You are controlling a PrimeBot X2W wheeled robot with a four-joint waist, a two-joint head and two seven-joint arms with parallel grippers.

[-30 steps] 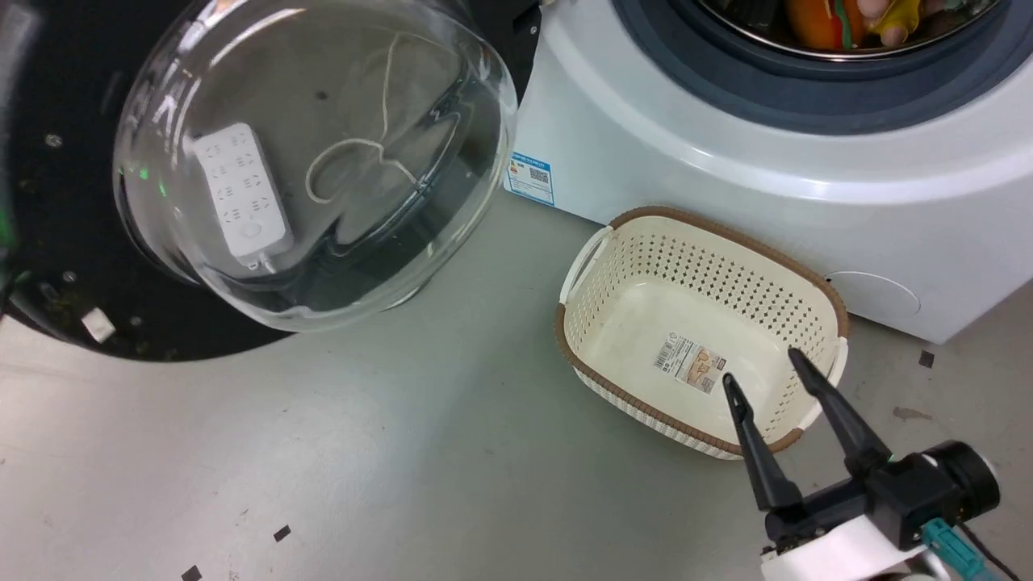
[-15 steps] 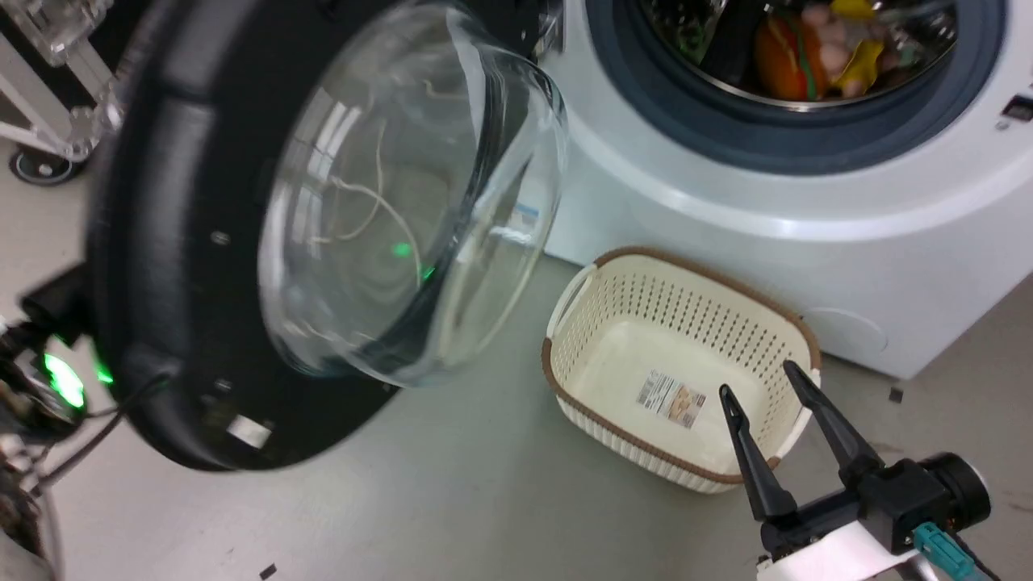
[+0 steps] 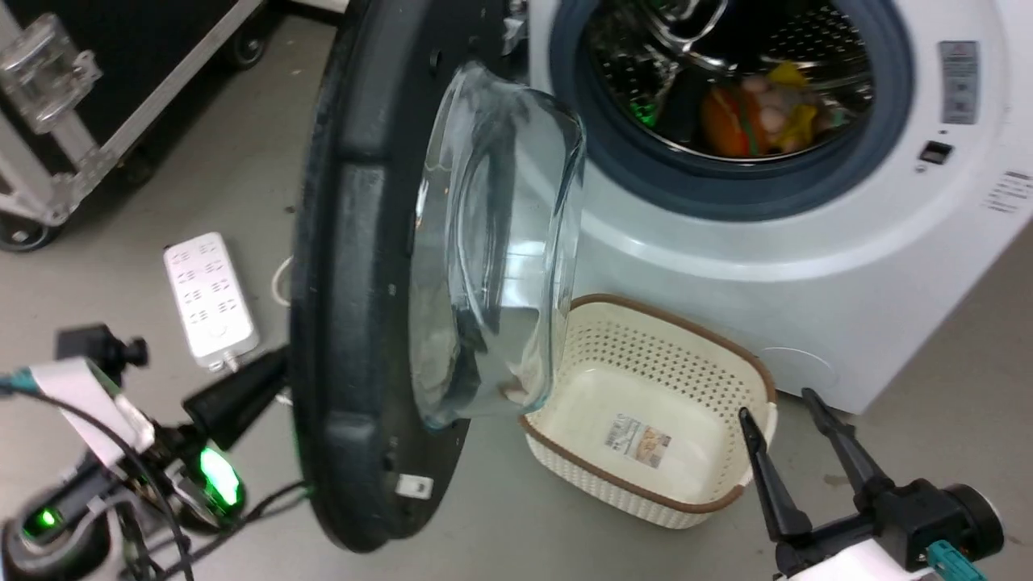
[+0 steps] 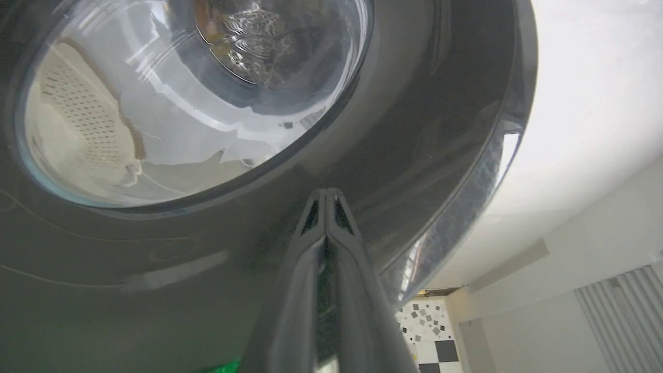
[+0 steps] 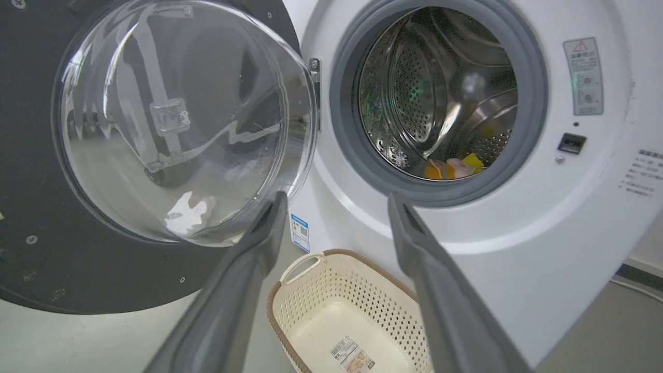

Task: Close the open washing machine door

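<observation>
my left jaws are pressed shut, fingertips [image 4: 311, 228] against the dark outer face of the washing machine door [image 4: 440, 129]. my right jaws stand wide and empty, fingertips [image 3: 759, 460] over the floor [image 3: 565, 541] next to the cream basket [image 3: 646, 359]. the door hangs half swung, edge-on to me, its glass bowl [image 3: 500, 242] facing the washing machine [image 3: 726, 266], whose drum [image 3: 726, 73] is uncovered.
</observation>
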